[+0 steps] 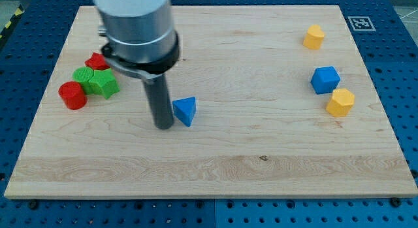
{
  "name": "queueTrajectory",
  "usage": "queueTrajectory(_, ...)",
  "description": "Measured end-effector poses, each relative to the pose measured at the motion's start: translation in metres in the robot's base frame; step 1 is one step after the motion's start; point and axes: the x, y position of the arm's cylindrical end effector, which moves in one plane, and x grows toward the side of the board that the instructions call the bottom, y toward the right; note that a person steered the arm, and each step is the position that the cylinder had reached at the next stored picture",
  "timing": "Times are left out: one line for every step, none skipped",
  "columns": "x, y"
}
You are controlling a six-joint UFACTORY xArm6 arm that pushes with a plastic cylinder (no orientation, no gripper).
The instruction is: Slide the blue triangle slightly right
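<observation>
The wooden board (215,169) holds a blue triangle (185,110) in the middle, red (72,95) and green blocks (103,83) on the view's left, and yellow (313,36) and blue blocks (324,80) on the right.

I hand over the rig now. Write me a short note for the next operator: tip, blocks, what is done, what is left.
My tip: on the board, just at the view's left of the blue triangle, close to it or touching; contact not clear.
Other blocks: red and green cluster at the view's left; blue cube and two yellow blocks at the view's right.
Done: tip positioned.
Left: slide the triangle slightly right.
</observation>
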Motion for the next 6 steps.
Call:
queueTrajectory(-0.004, 0.037)
queueTrajectory(-0.013, 0.074)
queueTrajectory(-0.026, 0.113)
queueTrajectory(-0.031, 0.132)
queueTrajectory(0.0, 0.105)
queueTrajectory(0.015, 0.066)
